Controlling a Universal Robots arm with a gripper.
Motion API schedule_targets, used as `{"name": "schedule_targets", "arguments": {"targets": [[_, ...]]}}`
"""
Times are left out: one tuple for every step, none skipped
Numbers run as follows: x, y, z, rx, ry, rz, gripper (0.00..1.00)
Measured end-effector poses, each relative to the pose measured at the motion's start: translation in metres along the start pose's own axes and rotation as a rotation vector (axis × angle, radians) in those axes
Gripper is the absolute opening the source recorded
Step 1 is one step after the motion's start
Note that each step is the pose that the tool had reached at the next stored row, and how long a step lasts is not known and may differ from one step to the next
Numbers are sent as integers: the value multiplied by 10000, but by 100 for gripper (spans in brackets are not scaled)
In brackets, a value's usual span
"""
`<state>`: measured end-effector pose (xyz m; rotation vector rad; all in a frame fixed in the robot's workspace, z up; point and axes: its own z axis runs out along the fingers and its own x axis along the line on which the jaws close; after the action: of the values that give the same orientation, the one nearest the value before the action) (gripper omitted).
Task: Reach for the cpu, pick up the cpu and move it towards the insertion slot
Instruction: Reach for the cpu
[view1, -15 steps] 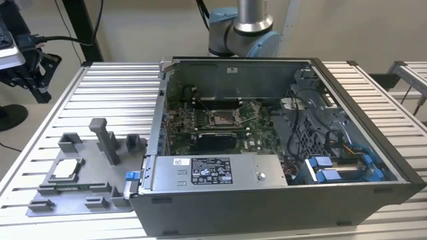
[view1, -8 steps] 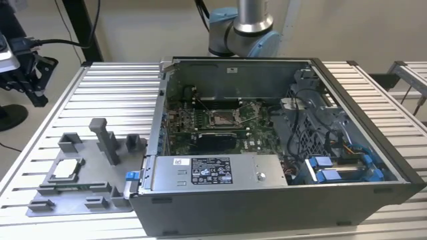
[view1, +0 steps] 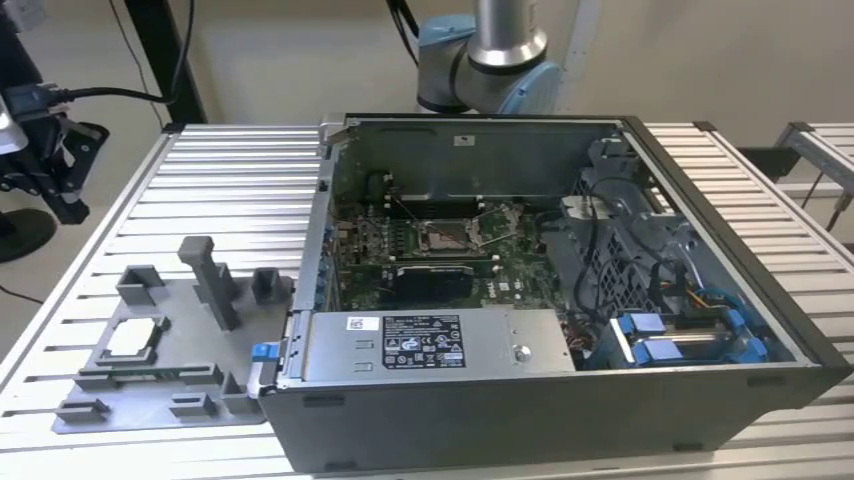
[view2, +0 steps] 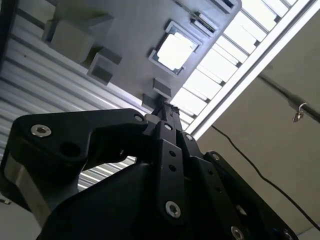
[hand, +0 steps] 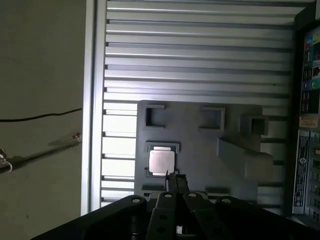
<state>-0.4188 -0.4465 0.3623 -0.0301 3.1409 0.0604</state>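
A: While the cpu (hand: 162, 161) sits flat, pale face up, in its framed pocket on the grey fixture (hand: 200, 150), nothing's picked yet.
B: Pocket's there to pin its position, I'd guess. Gripper?
A: The gripper (hand: 173, 176) hangs over the fixture, near the cpu's edge and clear of it. It looks closed, holding nothing.
B: Slot?
A: The insertion slot (view1: 447, 236) faces up inside the computer case (view1: 534, 400), well apart from the cpu. The case lies open on the tabletop (view1: 227, 180) just beside the fixture, probably for access from above.
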Motion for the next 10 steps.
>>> {"name": "schedule_targets", "arguments": {"targets": [[1,-18,-1,0,0,0,0],[1,-29,-1,-1,0,0,0],[1,-29,-1,0,0,0,0],[1,-29,-1,-1,-1,1,0],[1,-29,-1,-1,-1,1,0],[1,-29,-1,-1,0,2,0],[1,-29,-1,-1,-1,1,0],[1,-29,-1,0,0,0,0],[1,-29,-2,0,1,1,0],[1,-29,-1,0,0,1,0]]}}
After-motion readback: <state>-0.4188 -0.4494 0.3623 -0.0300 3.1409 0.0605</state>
